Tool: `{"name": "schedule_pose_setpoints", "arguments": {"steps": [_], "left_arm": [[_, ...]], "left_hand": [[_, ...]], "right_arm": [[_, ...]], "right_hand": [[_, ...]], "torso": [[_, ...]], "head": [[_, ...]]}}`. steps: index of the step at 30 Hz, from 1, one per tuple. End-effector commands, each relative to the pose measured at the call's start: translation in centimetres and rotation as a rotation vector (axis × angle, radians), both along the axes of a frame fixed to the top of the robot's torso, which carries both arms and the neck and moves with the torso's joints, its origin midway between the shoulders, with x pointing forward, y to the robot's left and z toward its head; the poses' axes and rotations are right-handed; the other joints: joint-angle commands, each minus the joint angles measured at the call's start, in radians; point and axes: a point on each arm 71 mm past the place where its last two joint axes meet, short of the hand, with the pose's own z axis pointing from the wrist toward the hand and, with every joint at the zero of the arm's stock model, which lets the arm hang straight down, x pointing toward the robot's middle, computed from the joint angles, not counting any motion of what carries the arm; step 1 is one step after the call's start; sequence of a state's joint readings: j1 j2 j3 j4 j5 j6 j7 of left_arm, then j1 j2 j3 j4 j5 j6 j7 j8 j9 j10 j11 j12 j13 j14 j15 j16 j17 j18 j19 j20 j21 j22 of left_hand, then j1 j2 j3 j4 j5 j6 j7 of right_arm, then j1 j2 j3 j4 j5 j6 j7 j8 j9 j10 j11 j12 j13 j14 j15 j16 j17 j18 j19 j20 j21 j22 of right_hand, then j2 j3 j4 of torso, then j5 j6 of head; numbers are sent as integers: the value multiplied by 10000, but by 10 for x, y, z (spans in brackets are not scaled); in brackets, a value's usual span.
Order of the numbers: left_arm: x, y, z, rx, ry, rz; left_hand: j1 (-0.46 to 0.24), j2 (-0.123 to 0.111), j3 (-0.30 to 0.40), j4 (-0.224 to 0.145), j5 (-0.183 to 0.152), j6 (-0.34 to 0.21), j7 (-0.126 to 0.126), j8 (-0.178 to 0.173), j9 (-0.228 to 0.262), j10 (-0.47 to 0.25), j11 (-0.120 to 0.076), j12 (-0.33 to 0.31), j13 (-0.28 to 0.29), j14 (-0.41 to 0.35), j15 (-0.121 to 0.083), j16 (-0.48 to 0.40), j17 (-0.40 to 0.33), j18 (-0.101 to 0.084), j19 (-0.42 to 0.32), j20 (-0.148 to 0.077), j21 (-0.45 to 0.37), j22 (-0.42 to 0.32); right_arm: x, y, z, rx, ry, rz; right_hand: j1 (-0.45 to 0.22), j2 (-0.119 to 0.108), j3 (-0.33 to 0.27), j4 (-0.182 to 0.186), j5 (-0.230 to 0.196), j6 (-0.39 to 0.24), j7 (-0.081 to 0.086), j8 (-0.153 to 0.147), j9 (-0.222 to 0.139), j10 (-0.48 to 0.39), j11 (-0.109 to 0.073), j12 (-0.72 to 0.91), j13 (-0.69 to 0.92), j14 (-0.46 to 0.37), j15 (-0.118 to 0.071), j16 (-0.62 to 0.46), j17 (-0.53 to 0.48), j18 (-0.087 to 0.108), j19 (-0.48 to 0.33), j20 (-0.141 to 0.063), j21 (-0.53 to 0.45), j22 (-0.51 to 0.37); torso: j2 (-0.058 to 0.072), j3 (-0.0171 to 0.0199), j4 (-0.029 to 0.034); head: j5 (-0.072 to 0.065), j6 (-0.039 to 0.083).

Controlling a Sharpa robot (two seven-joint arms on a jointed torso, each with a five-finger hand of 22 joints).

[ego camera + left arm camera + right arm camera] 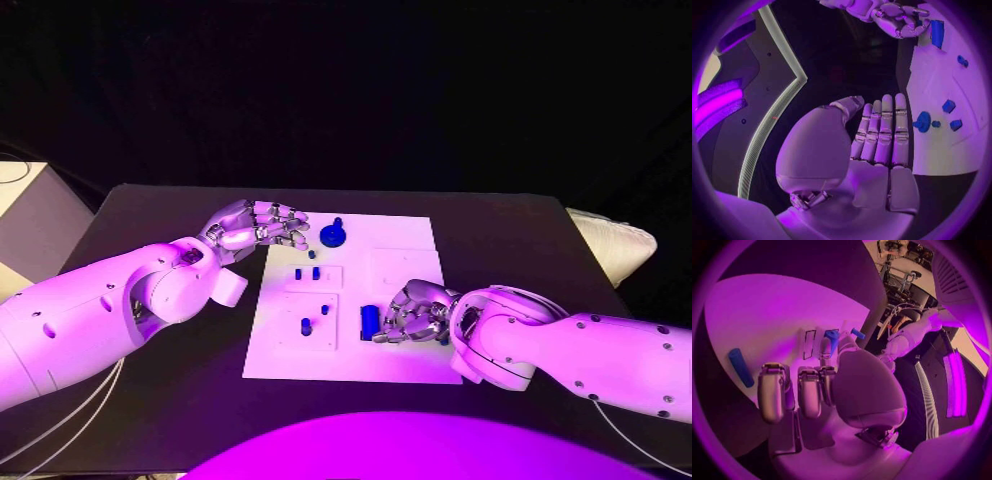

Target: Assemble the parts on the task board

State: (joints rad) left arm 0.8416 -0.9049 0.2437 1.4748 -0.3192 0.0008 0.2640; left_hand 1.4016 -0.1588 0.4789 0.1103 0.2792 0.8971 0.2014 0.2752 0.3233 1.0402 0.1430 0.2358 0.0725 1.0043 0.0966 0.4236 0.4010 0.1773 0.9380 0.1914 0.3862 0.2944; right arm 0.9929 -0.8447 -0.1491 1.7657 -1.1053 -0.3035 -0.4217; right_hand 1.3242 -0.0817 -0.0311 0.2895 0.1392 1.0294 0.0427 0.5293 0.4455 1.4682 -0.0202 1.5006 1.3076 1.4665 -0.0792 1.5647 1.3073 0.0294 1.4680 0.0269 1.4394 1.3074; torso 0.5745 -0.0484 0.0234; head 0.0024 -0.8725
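Note:
The white task board (389, 345) lies mid-table. My left hand (260, 226) hovers at its far left corner, fingers straight and side by side (882, 132), holding nothing. Just beside it stands a round blue part (333, 235) (922, 121). My right hand (417, 311) is over the board's near right area, its fingers (798, 390) curled in with nothing in them. A blue cylinder (371, 320) (741, 367) lies flat on the board beside that hand, apart from the fingers. Small blue parts sit in the left column: a pair (306, 272) and two more (306, 325).
The black table (159, 220) surrounds the board, with bare surface on both sides. A pale object (620, 245) sits off the table's right edge and a light box (29, 215) off its left. The board's far right corner is bare white.

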Motion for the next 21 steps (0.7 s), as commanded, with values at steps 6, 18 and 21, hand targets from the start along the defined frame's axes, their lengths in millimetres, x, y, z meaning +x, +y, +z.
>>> {"name": "schedule_pose_setpoints", "arguments": {"steps": [6,18,21], "left_arm": [[-1,-2,0,-144,34,-179],[-1,-2,0,-141,50,-193],[-1,-2,0,-138,51,-193]], "left_hand": [[-69,69,3,38,17,-8,35,-52,-18,2,65,-36,1,48,21,-74,24,17,40,60,-59,-27],[-71,76,7,40,18,-7,34,-52,-18,0,65,-39,1,47,23,-84,32,17,39,62,-66,-31],[-71,76,7,40,18,-7,34,-52,-18,0,65,-39,1,47,23,-84,32,17,39,62,-66,-31]], "right_arm": [[3,1,-4,-525,-239,-162],[4,3,-7,-672,-311,-204],[4,3,-8,-627,-217,-88]], "right_hand": [[-277,379,261,20,137,112,-66,188,65,714,-133,156,2217,1043,-143,61,2635,-83,861,-134,78,2356],[-518,566,366,25,197,86,-92,288,107,742,-163,189,2248,1043,-175,61,2635,-90,867,-168,120,2364],[-603,395,308,2,208,54,-93,330,128,736,-164,172,2238,1043,-176,61,2635,-86,863,-173,101,2359]], "torso": [[-2,-11,5],[0,-8,-3],[-2,-8,-4]], "head": [[19,-1],[26,-1],[34,-1]]}}
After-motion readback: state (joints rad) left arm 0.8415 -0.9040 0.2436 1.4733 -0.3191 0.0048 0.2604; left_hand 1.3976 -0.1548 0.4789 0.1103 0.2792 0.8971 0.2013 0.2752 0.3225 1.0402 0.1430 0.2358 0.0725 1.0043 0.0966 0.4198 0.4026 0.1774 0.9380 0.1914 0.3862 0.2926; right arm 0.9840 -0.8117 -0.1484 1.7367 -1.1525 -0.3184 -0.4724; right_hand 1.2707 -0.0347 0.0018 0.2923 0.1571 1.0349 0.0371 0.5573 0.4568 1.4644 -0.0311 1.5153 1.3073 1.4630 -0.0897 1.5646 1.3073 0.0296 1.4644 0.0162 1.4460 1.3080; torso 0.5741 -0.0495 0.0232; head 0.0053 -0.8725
